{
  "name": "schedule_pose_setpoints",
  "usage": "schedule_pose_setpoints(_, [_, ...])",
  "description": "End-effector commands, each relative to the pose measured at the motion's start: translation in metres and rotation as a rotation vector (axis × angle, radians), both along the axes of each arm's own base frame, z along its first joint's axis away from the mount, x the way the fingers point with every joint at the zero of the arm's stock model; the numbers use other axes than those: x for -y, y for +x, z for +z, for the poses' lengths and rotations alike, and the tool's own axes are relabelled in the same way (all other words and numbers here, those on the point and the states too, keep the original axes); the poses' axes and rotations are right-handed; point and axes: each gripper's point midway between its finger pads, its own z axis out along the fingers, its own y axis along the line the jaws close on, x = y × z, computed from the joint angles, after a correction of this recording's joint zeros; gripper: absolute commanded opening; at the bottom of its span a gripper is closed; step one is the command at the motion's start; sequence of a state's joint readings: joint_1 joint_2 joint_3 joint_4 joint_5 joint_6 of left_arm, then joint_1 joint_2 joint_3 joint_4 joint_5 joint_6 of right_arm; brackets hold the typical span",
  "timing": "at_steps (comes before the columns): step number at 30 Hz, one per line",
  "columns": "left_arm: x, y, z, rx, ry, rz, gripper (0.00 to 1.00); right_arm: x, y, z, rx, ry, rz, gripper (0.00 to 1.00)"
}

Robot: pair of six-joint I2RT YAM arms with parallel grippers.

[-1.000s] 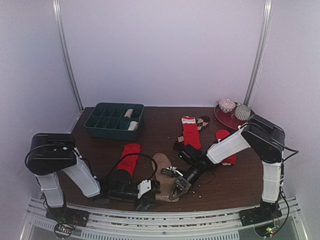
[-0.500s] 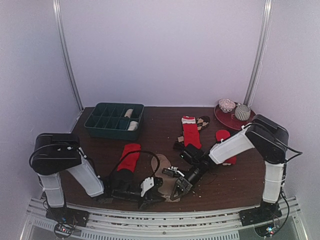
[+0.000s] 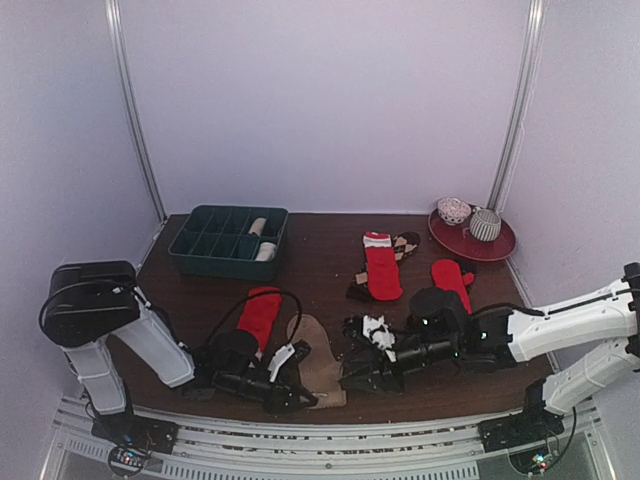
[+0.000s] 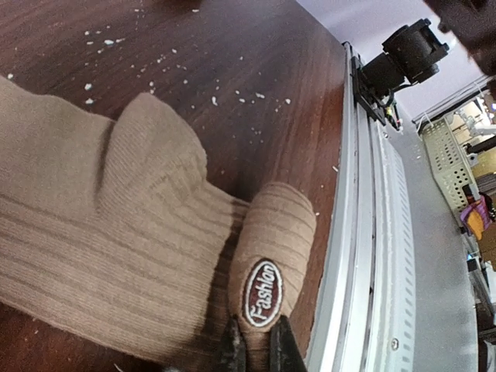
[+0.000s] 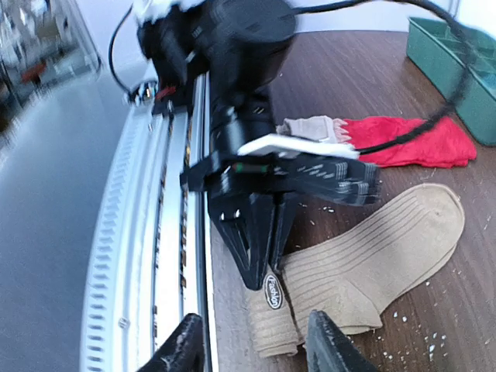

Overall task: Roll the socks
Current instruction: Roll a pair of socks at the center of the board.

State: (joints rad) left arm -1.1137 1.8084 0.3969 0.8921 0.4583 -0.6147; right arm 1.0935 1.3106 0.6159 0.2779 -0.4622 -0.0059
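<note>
A tan sock (image 3: 312,352) lies flat near the table's front edge, its end folded over into a short roll with a "Fashion" label (image 4: 262,293). My left gripper (image 4: 258,353) is shut on that rolled end; in the top view it (image 3: 298,398) lies low at the sock's near end. My right gripper (image 5: 252,347) is open and empty, its jaws either side of the rolled end (image 5: 273,325) and a little short of it, facing the left gripper (image 5: 263,225). In the top view it (image 3: 352,381) sits just right of the sock.
Red socks lie at mid-left (image 3: 260,315), centre back (image 3: 382,268) and right (image 3: 452,278), with a brown patterned sock (image 3: 405,243) behind. A dark green tray (image 3: 230,240) stands back left, a red plate (image 3: 497,249) with bowls back right. The metal rail (image 4: 364,232) runs along the front edge.
My right arm has dropped low and stretched out, so its gripper now points left at the sock's near end. My left gripper has shifted slightly and pulled the tan sock a little left.
</note>
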Motion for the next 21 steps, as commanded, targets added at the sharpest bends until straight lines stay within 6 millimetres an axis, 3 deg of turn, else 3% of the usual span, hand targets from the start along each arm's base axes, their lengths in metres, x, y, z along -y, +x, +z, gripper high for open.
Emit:
schedule_pose_setpoints(1, [-0.029,-0.021,-0.038,-0.216,0.18,0.005,0.0,0.003,0.004,-0.027,0.406,-0.128,-0.04,0.46])
schedule_pose_setpoints(7, [-0.039,-0.022,-0.05,-0.253,0.214,0.023,0.0,-0.009,-0.015,-0.063,0.667,-0.3,0.021,0.46])
schedule_pose_setpoints(17, [-0.036,-0.022,-0.047,-0.249,0.199,0.015,0.0,-0.026,-0.015,-0.099,0.686,-0.403,0.091,0.47])
schedule_pose_setpoints(21, [-0.037,-0.023,-0.048,-0.248,0.199,0.005,0.0,-0.027,-0.013,-0.103,0.699,-0.403,0.082,0.43])
